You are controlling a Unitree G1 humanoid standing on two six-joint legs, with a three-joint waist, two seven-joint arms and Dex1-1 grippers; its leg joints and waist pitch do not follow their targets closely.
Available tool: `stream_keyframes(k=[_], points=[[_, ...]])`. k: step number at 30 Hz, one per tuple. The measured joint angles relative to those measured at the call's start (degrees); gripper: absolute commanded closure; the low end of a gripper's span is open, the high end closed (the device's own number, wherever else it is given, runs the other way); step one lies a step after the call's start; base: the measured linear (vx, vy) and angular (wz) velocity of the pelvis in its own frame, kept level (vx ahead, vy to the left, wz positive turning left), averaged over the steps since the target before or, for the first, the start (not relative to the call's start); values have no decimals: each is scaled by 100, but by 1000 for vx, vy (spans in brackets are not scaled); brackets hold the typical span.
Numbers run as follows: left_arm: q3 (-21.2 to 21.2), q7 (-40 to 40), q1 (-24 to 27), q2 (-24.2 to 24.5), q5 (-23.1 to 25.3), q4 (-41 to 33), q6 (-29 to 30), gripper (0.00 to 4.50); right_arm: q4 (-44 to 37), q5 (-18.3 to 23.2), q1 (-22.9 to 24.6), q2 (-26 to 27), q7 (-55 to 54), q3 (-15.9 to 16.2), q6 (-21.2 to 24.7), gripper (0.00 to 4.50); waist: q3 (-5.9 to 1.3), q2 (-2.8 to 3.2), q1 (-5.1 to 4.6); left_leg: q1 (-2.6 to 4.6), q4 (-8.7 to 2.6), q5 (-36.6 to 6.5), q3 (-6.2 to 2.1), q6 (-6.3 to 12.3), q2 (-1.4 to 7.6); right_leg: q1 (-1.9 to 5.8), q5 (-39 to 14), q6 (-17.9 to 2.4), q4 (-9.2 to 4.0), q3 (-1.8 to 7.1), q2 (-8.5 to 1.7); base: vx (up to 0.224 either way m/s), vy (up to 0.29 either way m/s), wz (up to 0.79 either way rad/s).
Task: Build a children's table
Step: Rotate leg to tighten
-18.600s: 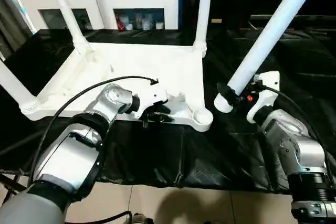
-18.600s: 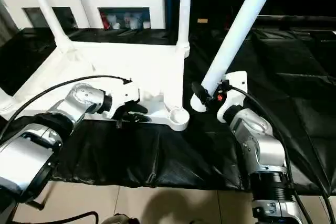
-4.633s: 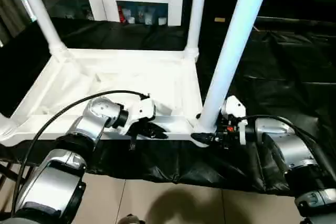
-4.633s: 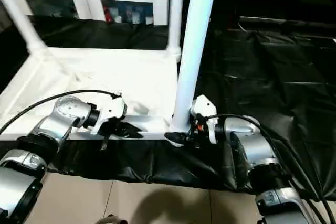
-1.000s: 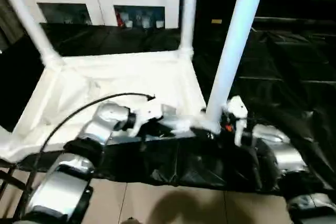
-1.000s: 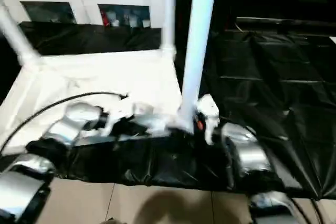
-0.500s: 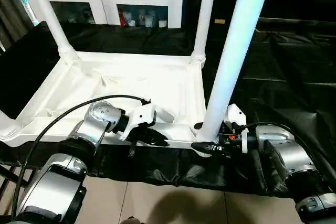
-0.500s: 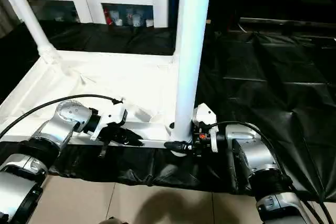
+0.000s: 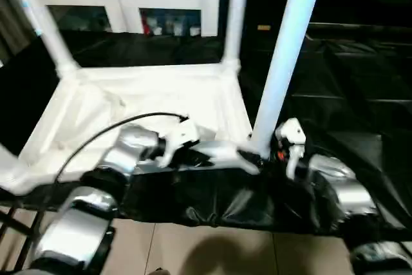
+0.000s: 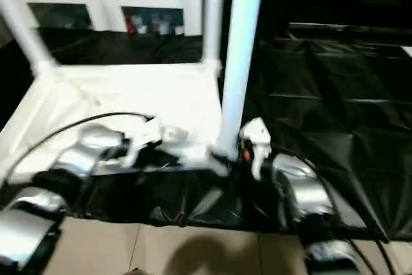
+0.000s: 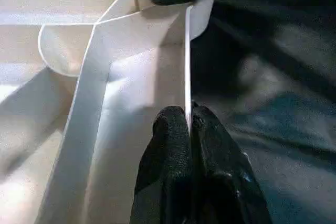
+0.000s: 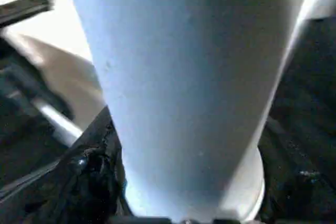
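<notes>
Left wrist view: left gripper [image 11: 189,124] astride tabletop edge [image 11: 187,61]

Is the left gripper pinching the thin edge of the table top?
Yes, the left gripper is shut on the thin white rim of the table top.

Top: white plastic rectangular table top [image 9: 161,98], upside down on black sheet, ribbed underside up, thin near rim visible.
Near-right leg: long white tube leg [image 9: 286,56], upright in near-right corner socket.
Far legs: white tube leg [image 9: 237,11], another [image 9: 38,24], upright in far corners.
</notes>
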Motion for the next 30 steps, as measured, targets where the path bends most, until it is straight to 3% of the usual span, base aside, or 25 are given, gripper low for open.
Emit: stream_keyframes(k=[5, 7, 11, 14, 28, 30], points=[[-7, 716, -59, -341, 194, 1, 239, 450, 386, -350, -275, 383, -1393, -194, -51, 168, -20, -14, -33, 4, 2, 0, 0, 0, -2, 8, 7, -12, -3, 3, 0, 0, 0, 0], [-9, 832, -67, -415, 229, 0, 288, 450, 537, -432, -332, 460, -1721, -205, -198, 116, -26, -10, -33, 4, 2, 0, 0, 0, -6, 13, 8, -14, -8, 6, -2, 0, 0, 0], [-2, 789, -68, -425, 226, -39, 323, 450, 609, -409, -343, 491, -1692, -246, -351, 94, -26, -9, -29, -3, -1, -1, 0, 1, -11, 9, 11, -18, -11, 7, -5, 0, 0, 0], [-4, 619, -60, -359, 215, -66, 225, 450, 555, -393, -305, 302, -1130, -214, -375, 65, -24, -1, -31, -12, -7, -4, 0, 6, -11, 4, 10, -17, -16, 6, -5, 0, 0, 0], [-45, -1457, 206, 486, -255, -271, -421, 450, -372, 99, 161, -942, 2634, 687, -357, 65, -12, 2, 50, -83, 2, 16, -1, 41, 8, -36, -7, -28, -7, -15, 3, 0, 0, 0], [-60, -1612, 209, 540, -283, -270, -469, 450, -409, 148, 161, -994, 2880, 743, -315, 91, -10, -3, 52, -81, 10, 15, -1, 40, 9, -38, -5, -30, -6, -15, 3, 0, 0, 0]])
